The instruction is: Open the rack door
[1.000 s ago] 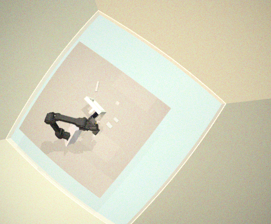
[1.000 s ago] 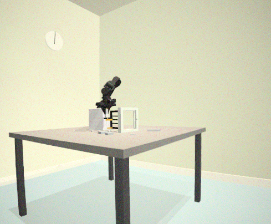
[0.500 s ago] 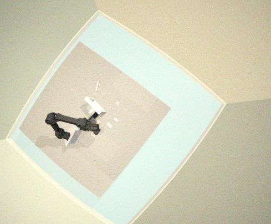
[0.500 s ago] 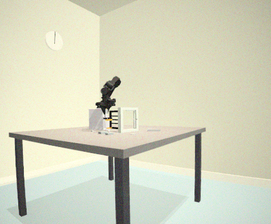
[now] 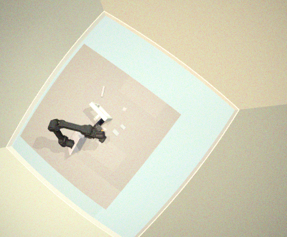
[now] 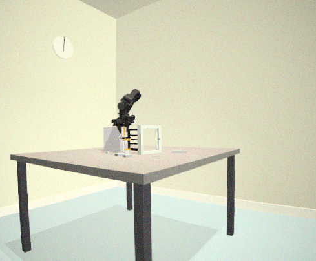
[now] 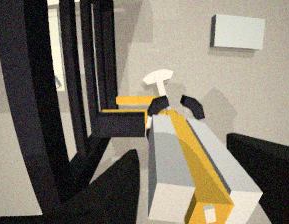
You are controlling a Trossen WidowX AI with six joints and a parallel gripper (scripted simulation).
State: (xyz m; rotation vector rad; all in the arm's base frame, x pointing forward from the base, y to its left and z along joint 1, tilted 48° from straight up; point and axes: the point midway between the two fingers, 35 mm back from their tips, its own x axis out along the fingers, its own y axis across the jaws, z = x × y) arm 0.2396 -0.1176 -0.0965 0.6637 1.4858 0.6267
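The black barred door (image 5: 101, 121) (image 6: 133, 139) (image 7: 32, 100) stands swung out from the white frame (image 5: 100, 112) (image 6: 140, 140), roughly square to it. At its free edge is the upright handle (image 7: 167, 150), with two pale grips around a yellow core (image 7: 187, 145). The grips are spread apart, with the core showing between them. My gripper (image 5: 99, 129) (image 6: 123, 130) (image 7: 181, 148) is open around the handle from above. The right finger is clear of the grip; a narrow gap shows at the left finger. The exact turn of the handle is hard to tell.
A tall pale panel (image 5: 76, 142) (image 6: 111, 139) stands near the arm's base. Small flat blocks (image 5: 115, 132) (image 5: 123, 127) (image 7: 237, 32) lie beyond the handle, with another small piece (image 5: 124, 108) farther off. A thin strip (image 5: 103, 91) (image 6: 179, 152) lies behind the frame.
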